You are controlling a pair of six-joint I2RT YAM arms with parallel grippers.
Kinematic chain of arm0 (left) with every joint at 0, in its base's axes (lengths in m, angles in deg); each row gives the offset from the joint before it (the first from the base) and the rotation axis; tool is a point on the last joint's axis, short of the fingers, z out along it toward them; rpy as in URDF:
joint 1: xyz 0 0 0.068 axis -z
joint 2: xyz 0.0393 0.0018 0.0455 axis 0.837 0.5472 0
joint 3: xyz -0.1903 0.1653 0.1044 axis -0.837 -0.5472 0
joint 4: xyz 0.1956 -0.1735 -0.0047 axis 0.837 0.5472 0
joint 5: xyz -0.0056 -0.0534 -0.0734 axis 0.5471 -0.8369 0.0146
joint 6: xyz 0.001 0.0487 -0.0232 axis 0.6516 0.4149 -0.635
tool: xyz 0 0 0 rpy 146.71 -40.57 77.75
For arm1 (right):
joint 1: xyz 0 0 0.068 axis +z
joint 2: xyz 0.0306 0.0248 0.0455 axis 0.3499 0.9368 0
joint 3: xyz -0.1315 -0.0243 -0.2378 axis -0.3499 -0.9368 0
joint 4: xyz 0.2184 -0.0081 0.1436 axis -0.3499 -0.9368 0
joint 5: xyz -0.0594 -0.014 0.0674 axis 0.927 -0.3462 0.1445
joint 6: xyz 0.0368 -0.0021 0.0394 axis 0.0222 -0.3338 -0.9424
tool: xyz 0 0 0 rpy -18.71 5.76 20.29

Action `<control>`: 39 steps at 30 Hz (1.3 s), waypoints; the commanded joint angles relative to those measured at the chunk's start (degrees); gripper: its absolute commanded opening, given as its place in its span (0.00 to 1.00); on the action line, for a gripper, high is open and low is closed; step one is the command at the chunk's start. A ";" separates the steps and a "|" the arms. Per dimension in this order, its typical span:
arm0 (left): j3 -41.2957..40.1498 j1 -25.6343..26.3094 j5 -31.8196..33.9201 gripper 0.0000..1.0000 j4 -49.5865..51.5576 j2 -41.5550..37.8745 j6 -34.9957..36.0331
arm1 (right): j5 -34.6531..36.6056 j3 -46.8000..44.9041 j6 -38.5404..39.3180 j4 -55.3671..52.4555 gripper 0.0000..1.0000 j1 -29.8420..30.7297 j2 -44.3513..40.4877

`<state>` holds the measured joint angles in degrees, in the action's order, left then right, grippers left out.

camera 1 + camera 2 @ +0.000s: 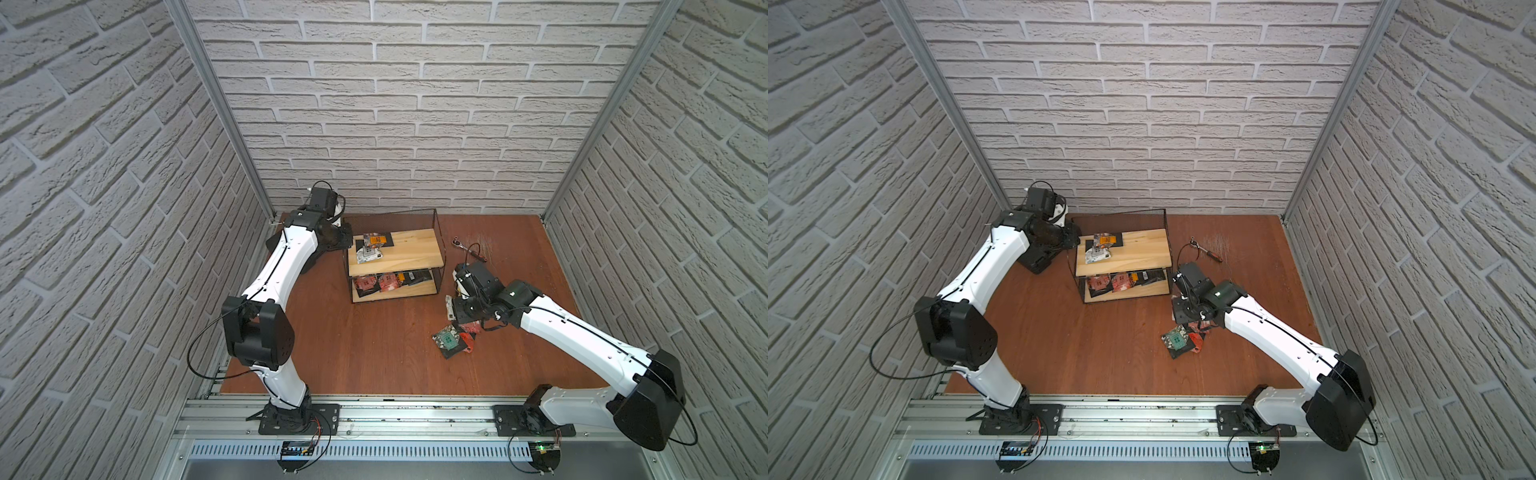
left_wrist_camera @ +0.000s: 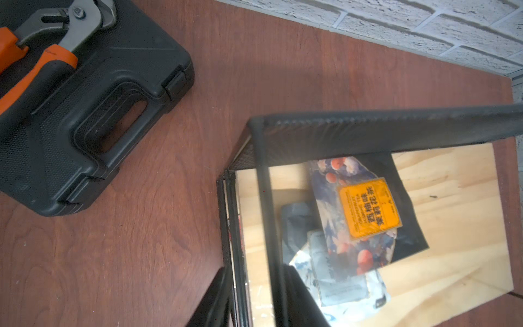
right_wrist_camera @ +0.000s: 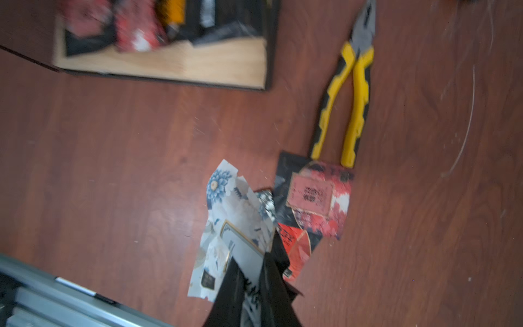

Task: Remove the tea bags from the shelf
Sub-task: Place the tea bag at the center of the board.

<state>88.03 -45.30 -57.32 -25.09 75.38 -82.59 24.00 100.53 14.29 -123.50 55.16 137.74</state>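
The shelf (image 1: 415, 249) stands at the back middle of the table in both top views (image 1: 1142, 253). Tea bags lie on its top board (image 1: 372, 247) and on its lower board (image 1: 386, 282). My left gripper (image 1: 347, 241) is at the shelf's left end, its fingers (image 2: 300, 297) shut either side of the black wire side frame (image 2: 266, 226). An orange-labelled tea bag (image 2: 368, 212) lies just inside. My right gripper (image 3: 252, 280) is shut on a white floral tea bag (image 3: 235, 215), low over the table right of the shelf. Beside it lies a pile of red and teal tea bags (image 1: 451, 338).
A black tool case (image 2: 85, 113) with orange-handled pliers (image 2: 36, 65) on it lies left of the shelf, under my left arm. Yellow-handled pliers (image 3: 351, 104) lie by the pile. A ratchet wrench (image 1: 467, 247) lies behind my right gripper.
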 commanded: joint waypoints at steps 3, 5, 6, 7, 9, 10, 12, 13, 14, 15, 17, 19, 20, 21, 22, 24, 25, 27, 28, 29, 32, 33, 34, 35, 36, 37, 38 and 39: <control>1.22 -0.37 -0.02 0.34 -1.09 1.16 0.43 | -0.65 -8.67 -5.28 5.28 0.19 -3.47 -0.29; 1.21 -0.37 -0.13 0.34 -1.10 1.08 0.43 | -0.92 -9.81 -5.13 6.05 0.21 -4.04 1.35; 1.25 -0.30 -0.20 0.34 -1.08 1.17 0.43 | -1.18 -9.76 -4.91 5.95 0.22 -4.31 2.57; 1.24 -0.37 -0.28 0.34 -1.07 1.18 0.32 | -1.32 -9.66 -4.74 6.08 0.22 -4.35 3.79; 1.33 -0.37 -0.41 0.34 -1.14 1.28 0.34 | -1.49 -9.74 -4.49 6.83 0.23 -4.35 5.17; 1.31 -0.36 -0.38 0.34 -1.15 1.28 0.32 | -1.34 -9.89 -4.49 7.22 0.24 -4.35 5.53; 1.37 -0.37 -0.55 0.34 -1.07 1.37 0.34 | -1.04 -9.91 -4.49 7.63 0.26 -4.35 6.16; 1.34 -0.37 -0.51 0.34 -1.10 1.43 0.34 | -0.88 -9.88 -4.52 7.80 0.28 -4.33 6.37; 1.37 -0.32 -0.60 0.34 -1.02 1.51 0.34 | -0.72 -9.77 -4.51 7.87 0.29 -4.38 6.61; 1.34 -0.38 -0.68 0.34 -1.05 1.51 0.34 | -0.56 -9.71 -4.65 7.73 0.31 -4.35 6.82; 1.38 -0.41 -0.69 0.34 -1.04 1.55 0.34 | -0.40 -9.83 -4.81 7.82 0.35 -4.35 6.99; 1.34 -0.28 -0.72 0.34 -0.99 1.58 0.34 | -0.22 -10.00 -5.04 7.81 0.39 -4.34 6.93; 1.39 -0.32 -0.71 0.34 -0.97 1.57 0.34 | -0.18 -9.96 -5.01 7.81 0.41 -4.33 6.86; 1.25 -0.28 -0.71 0.34 -0.97 1.55 0.34 | -0.09 -9.94 -5.06 7.73 0.44 -4.35 6.83; 1.27 -0.28 -0.65 0.34 -0.92 1.55 0.34 | -0.03 -9.87 -5.15 7.60 0.46 -4.35 6.61; 1.29 -0.28 -0.70 0.34 -1.03 1.53 0.40 | 0.16 -9.53 -5.11 7.40 0.50 -4.35 6.20; 1.26 -0.28 -0.81 0.34 -1.00 1.62 0.35 | 0.33 -9.40 -5.11 7.14 0.53 -4.28 5.96; 1.32 -0.24 -0.90 0.34 -0.99 1.74 0.34 | 0.56 -8.90 -5.05 6.70 0.56 -4.34 5.41; 1.34 -0.27 -0.85 0.34 -1.04 1.75 0.34 | 0.73 -8.49 -5.04 6.39 0.58 -4.33 5.16; 1.44 -0.20 -0.88 0.34 -1.01 1.78 0.34 | 0.94 -8.15 -5.01 6.09 0.59 -4.33 4.86; 1.52 -0.21 -0.88 0.34 -1.01 1.79 0.41 | 1.95 -6.84 -5.10 4.63 0.62 -4.10 3.74; 1.60 -0.19 -0.99 0.34 -1.03 1.87 0.43 | 2.27 -6.39 -5.14 4.11 0.62 -4.08 3.20; 1.70 -0.20 -0.97 0.34 -0.94 1.91 0.43 | 2.43 -5.87 -5.27 3.70 0.62 -3.96 2.54; 1.71 -0.19 -0.99 0.34 -0.94 1.87 0.39 | 2.71 -5.39 -5.32 3.23 0.62 -3.86 2.09; 1.71 -0.24 -0.99 0.34 -0.93 1.95 0.43 | 3.06 -4.74 -5.42 2.62 0.62 -3.62 1.52; 1.69 -0.21 -0.98 0.34 -0.99 1.88 0.43 | 3.60 -3.96 -5.51 1.88 0.62 -3.27 0.97; 1.69 -0.19 -1.01 0.34 -1.05 1.95 0.43 | 4.03 -3.21 -5.54 1.27 0.62 -2.98 0.59; 1.71 -0.24 -1.05 0.34 -1.03 1.92 0.43 | 4.72 -2.37 -5.63 0.49 0.63 -2.47 0.06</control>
<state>88.69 -45.32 -58.21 -25.05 75.90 -82.59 26.10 95.76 9.57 -120.60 51.57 140.23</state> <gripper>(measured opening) 0.340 0.624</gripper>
